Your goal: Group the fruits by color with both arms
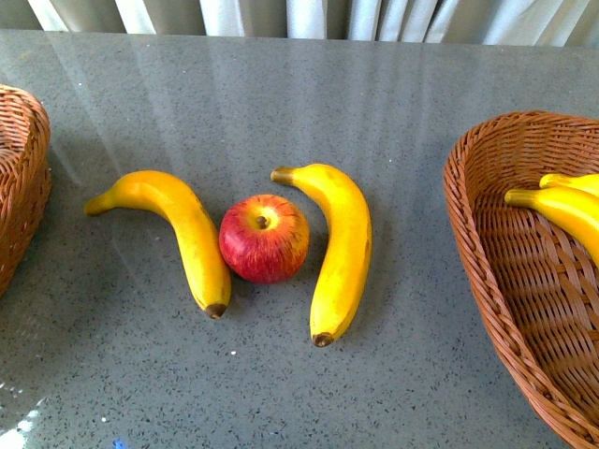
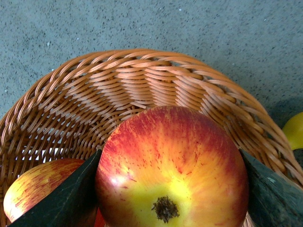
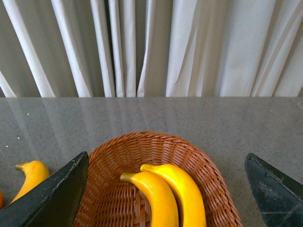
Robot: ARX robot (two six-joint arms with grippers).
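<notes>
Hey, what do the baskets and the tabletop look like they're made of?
Baskets: woven wicker or rattan, seemingly, brown with a slight sheen; interlaced strands show. Tabletop: probably stone or a stone-look composite, grey, speckled, polished enough to reflect the curtains.

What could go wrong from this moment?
The left claw holds an apple over the basket where another apple lies; dropped, it may hit that one or bounce out.
The table apple sits close between the left banana and the right banana; reaching for either may knock its neighbours.

Bright daylight glares in streaks across the table (image 1: pixel 393 103) (shadows soft).
</notes>
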